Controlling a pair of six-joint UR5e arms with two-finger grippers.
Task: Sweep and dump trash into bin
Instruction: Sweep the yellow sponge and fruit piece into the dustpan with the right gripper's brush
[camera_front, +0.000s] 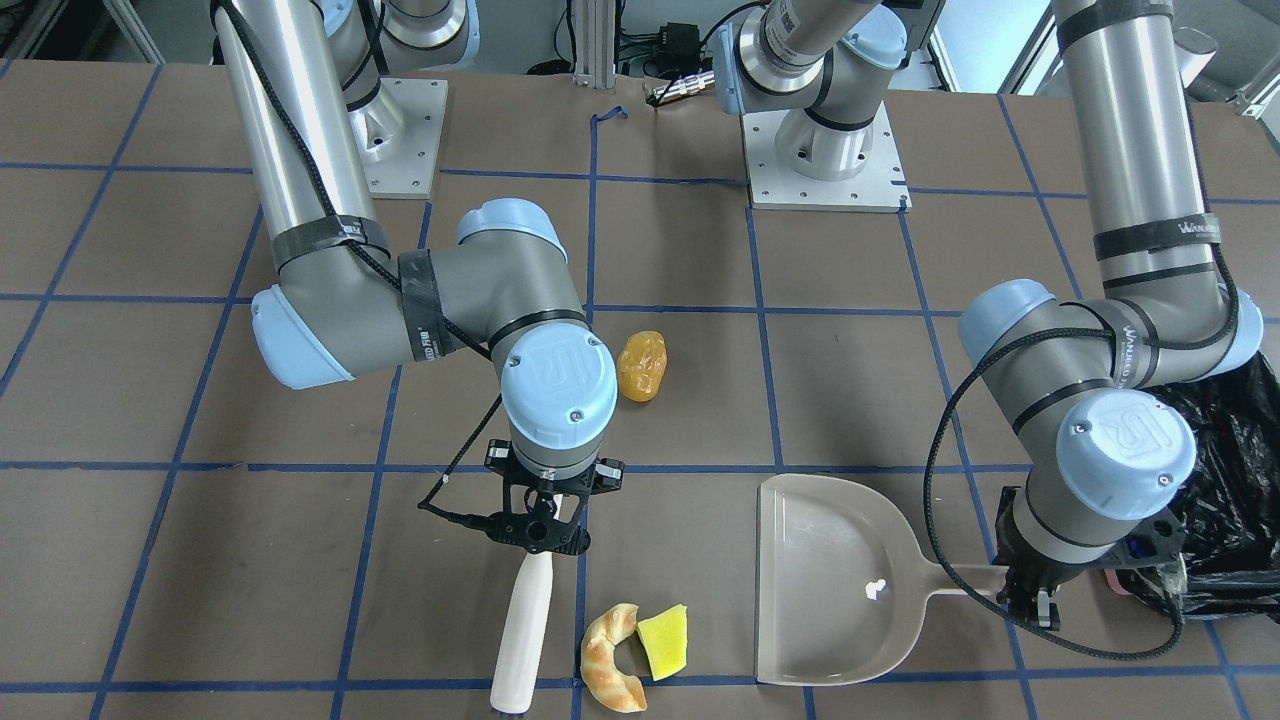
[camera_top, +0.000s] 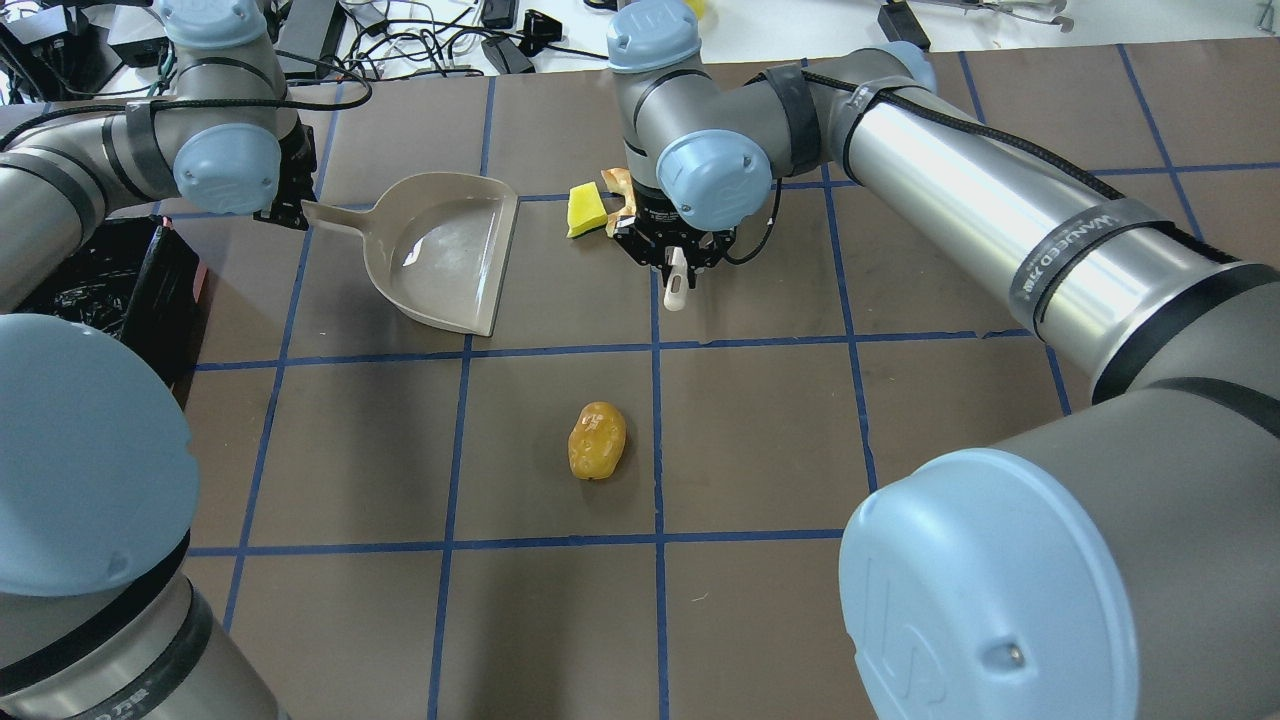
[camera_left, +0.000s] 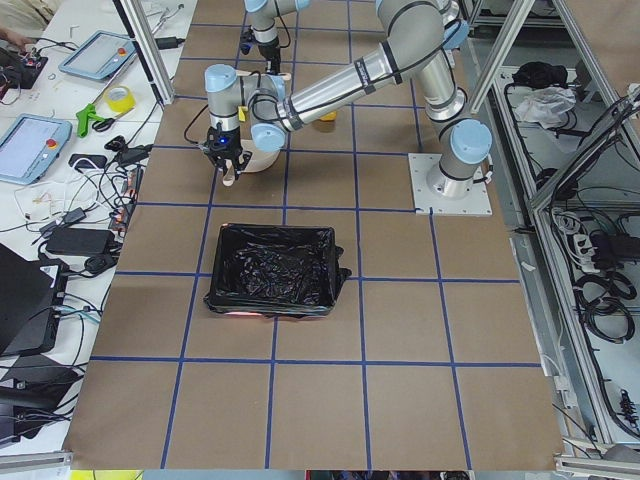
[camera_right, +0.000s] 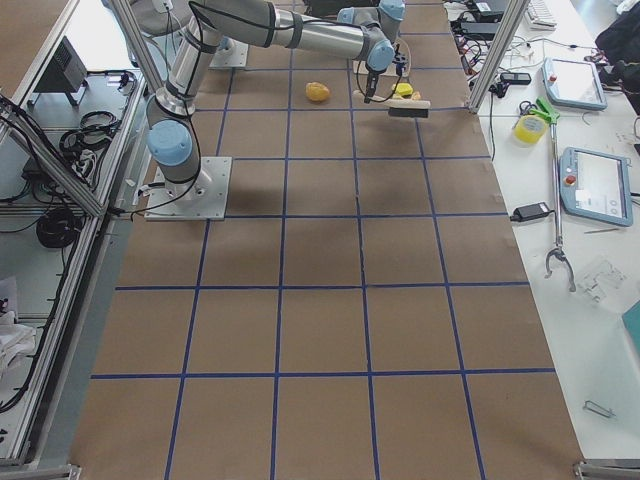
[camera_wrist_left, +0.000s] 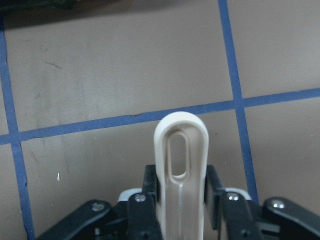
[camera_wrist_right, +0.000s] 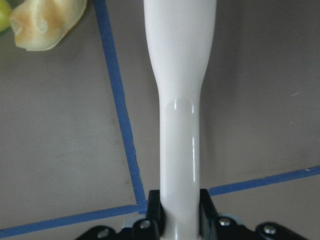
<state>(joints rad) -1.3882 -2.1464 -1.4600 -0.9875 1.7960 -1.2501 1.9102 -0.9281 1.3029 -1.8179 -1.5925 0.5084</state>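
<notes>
My left gripper (camera_front: 1030, 595) is shut on the handle (camera_wrist_left: 181, 165) of the beige dustpan (camera_front: 830, 580), which is tilted, its handle held up off the table. My right gripper (camera_front: 540, 530) is shut on the handle of the beige hand brush (camera_front: 525, 625), held low over the table. The tan croissant piece (camera_front: 610, 660) and the yellow-green wedge (camera_front: 664, 640) lie together between the brush and the dustpan's open mouth. The orange-yellow lump (camera_front: 642, 366) lies apart, nearer the robot's base. The black-lined bin (camera_top: 100, 290) stands beyond the dustpan handle, beside my left arm.
The arm mounting plates (camera_front: 825, 170) sit at the robot's side of the table. Cables and devices (camera_top: 420, 45) lie beyond the table's far edge. Blue tape lines grid the brown tabletop (camera_top: 760, 450).
</notes>
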